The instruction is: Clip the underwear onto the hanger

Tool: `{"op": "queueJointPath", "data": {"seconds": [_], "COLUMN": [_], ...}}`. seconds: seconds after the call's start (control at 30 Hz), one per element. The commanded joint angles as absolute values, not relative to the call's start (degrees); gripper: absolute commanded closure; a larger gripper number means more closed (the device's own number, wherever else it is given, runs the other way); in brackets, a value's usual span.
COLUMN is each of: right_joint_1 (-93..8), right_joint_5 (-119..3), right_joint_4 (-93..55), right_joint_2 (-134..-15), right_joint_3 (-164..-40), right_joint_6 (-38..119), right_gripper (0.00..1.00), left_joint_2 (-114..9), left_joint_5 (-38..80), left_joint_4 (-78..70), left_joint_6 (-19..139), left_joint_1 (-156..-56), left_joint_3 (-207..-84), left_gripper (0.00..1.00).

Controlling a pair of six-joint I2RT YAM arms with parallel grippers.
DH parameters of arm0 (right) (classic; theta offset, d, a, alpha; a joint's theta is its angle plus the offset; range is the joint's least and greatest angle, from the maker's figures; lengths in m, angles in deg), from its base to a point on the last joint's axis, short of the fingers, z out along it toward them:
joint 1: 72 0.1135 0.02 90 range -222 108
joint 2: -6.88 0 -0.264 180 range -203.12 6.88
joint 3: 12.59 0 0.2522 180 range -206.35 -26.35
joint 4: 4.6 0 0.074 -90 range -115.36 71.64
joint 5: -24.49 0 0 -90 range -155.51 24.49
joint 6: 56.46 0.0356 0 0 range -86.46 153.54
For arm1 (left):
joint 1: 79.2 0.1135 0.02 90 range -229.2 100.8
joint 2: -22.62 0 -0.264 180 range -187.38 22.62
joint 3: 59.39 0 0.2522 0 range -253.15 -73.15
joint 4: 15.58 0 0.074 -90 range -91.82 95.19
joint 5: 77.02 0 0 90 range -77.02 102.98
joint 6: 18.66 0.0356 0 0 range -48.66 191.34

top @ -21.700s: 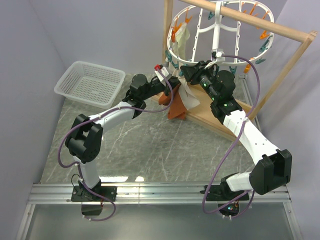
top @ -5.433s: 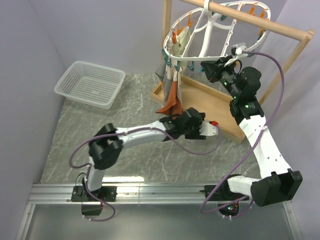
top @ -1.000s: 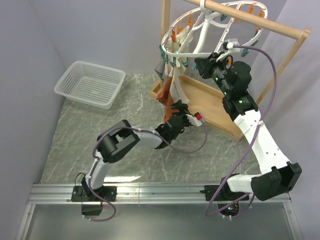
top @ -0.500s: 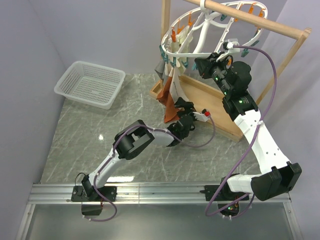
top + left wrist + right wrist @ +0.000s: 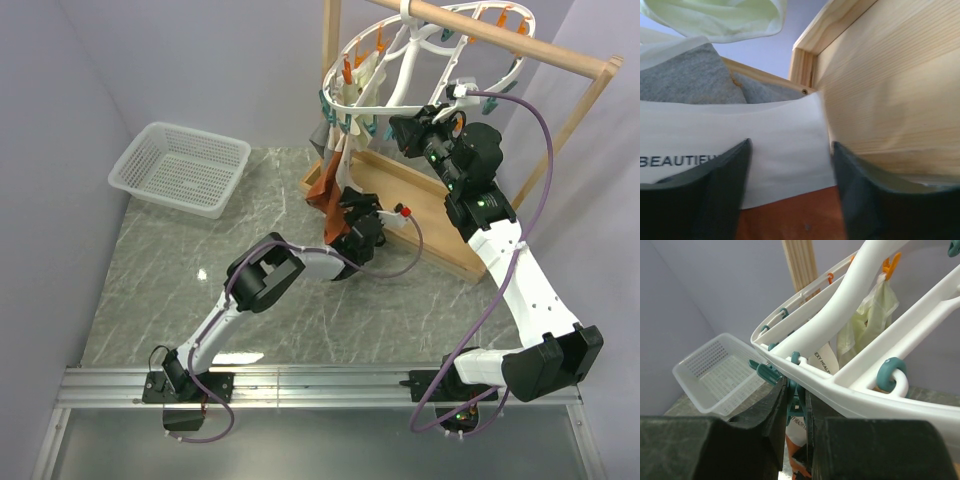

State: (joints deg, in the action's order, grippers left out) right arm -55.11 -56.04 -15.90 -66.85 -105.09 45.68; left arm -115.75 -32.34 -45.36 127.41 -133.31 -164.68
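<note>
**A:** Two grippers on this rig. How does each one stand?

**B:** The left gripper has its dark fingers wide apart, and between them shows the cream waistband of the rust-orange fabric underwear. I cannot tell whether the fingers touch the cloth. The right gripper is pinched on a teal clothespin under the rim of the white plastic oval hanger.

**A:** And where is the underwear?

**B:** It hangs below the hanger's left side, just beside the pale wooden frame. A grey cloth is behind it and a pale cream cloth above. The white mesh plastic basket sits well apart, at the table's far left.
</note>
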Motion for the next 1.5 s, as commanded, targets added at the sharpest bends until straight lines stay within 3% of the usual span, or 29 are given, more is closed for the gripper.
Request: {"op": "queueJointPath", "data": {"seconds": [0.0,0.13,0.17,0.37,0.67,1.0,1.47], "right_joint_1": [-54.4,-54.6,-54.4,-54.5,-54.4,-54.4,-54.6], "right_joint_5": [-53.6,-53.6,-53.6,-53.6,-53.6,-53.0,-51.0], "right_joint_4": [-15.2,-14.9,-14.9,-15.1,-14.8,-15.2,-15.2], "right_joint_2": [-66.9,-66.9,-66.9,-66.9,-66.8,-66.2,-66.2], "right_joint_3": [-105.3,-105.1,-105.1,-105.3,-105.2,-104.8,-104.8], "right_joint_6": [46.0,46.0,46.0,45.7,45.7,45.8,46.9], "right_gripper": [1.0,1.0,1.0,1.0,1.0,1.0,1.0], "left_joint_2": [-113.7,-110.2,-108.4,-95.7,-77.3,-67.6,-68.3], "left_joint_5": [-31.9,-29.0,-28.4,-20.5,-1.2,22.2,26.6], "left_joint_4": [-48.5,-50.1,-50.4,-45.1,-34.2,-49.3,-58.1], "left_joint_6": [127.8,126.5,125.8,114.8,94.9,82.2,76.8], "left_joint_1": [-133.7,-135.1,-135.4,-136.4,-132.5,-122.4,-120.2], "left_joint_3": [-164.3,-161.0,-160.3,-151.7,-140.0,-127.4,-132.8], "left_gripper": [0.33,0.68,0.83,0.99,1.0,1.0,1.0]}}
